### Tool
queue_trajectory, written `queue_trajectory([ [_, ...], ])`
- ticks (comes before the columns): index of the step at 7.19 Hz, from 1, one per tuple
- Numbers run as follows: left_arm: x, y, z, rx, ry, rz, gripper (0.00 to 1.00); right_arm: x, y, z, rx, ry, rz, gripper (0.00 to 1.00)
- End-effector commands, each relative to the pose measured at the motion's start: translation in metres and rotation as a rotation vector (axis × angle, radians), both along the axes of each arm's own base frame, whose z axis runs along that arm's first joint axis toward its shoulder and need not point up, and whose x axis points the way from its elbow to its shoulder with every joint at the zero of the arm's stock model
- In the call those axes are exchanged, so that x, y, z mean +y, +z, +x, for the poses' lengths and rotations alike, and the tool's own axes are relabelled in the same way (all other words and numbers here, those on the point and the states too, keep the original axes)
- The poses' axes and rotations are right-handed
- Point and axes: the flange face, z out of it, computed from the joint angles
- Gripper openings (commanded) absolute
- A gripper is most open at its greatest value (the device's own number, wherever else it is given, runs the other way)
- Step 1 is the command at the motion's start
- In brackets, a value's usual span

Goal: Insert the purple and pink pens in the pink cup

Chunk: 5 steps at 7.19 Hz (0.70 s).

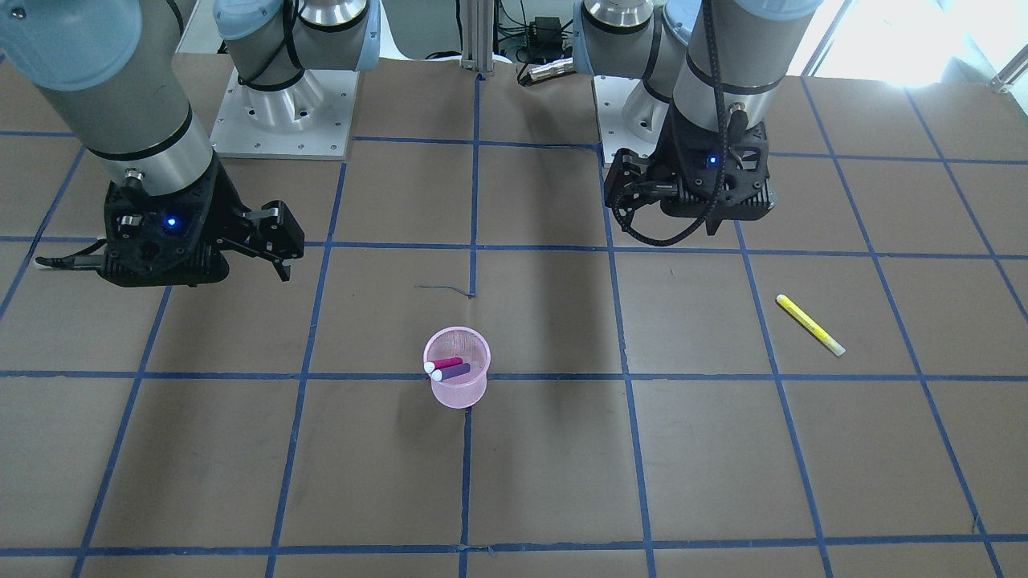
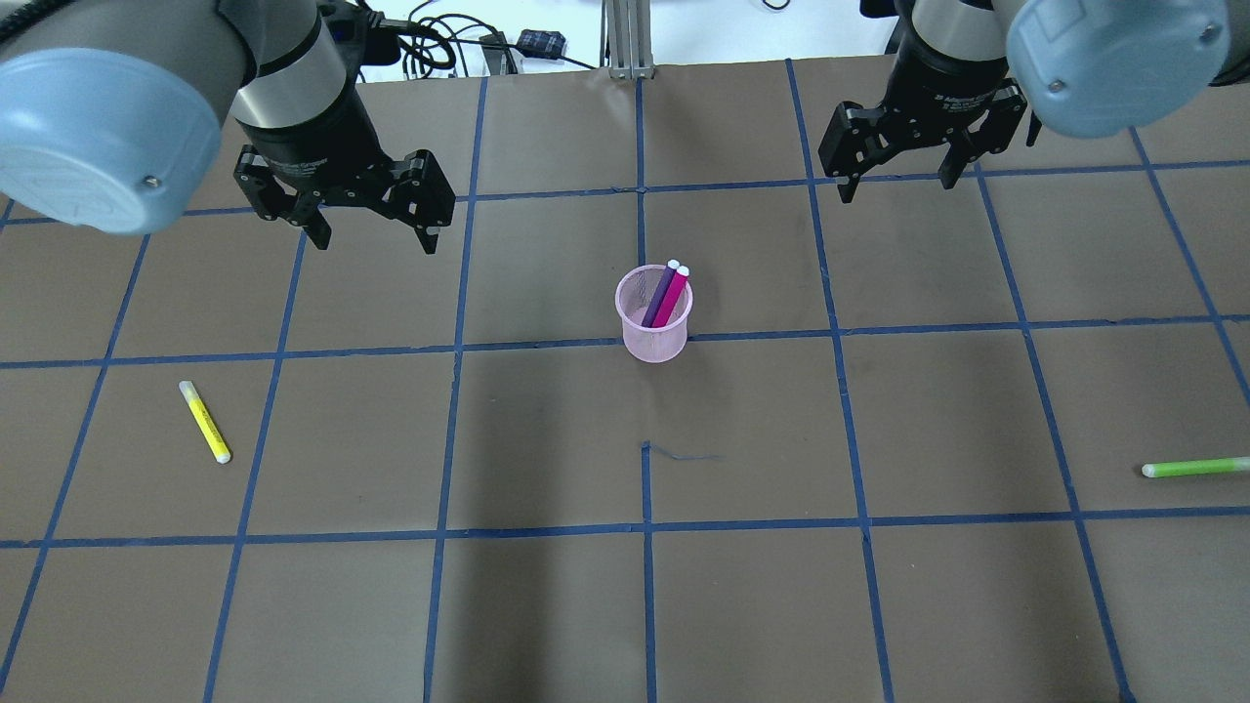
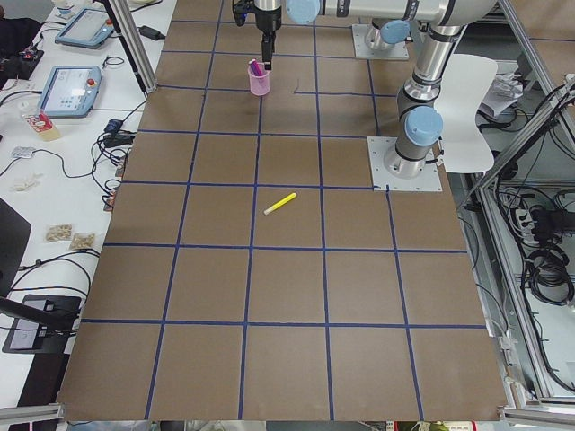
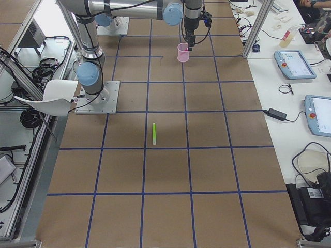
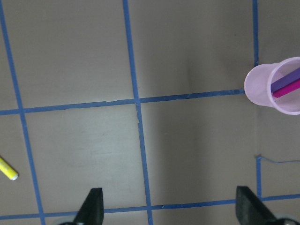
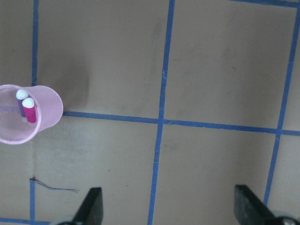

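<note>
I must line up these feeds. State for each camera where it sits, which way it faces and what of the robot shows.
Overhead: behind the robot, facing forward and down; left gripper, right gripper, both open.
Front-facing: across the table, facing the robot; both grippers, mirrored.
Exterior left: table's end, looking along it past the yellow pen; left arm nearest.
Exterior right: opposite end, past the green pen; right arm nearest.
Left wrist: looking down; its fingertips only.
Right wrist: likewise.
Shared: both wrist views show the pink cup.
</note>
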Motion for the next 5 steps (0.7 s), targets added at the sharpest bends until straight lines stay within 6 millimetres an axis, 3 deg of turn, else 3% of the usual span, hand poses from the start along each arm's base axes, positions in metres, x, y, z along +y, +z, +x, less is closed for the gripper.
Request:
queue_trajectory([
  [1,0.0000,0.0034,0.0089,-0.010,0.009,-0.012,1.00,-0.0021,-0.0057,0.0067,-0.003,0.011,0.006,1.00],
  [5,0.0004,0.0037,0.0061,-0.004,0.004,-0.014,1.00,-0.0054,-0.0113,0.0070,-0.004,0.011,0.008,1.00],
])
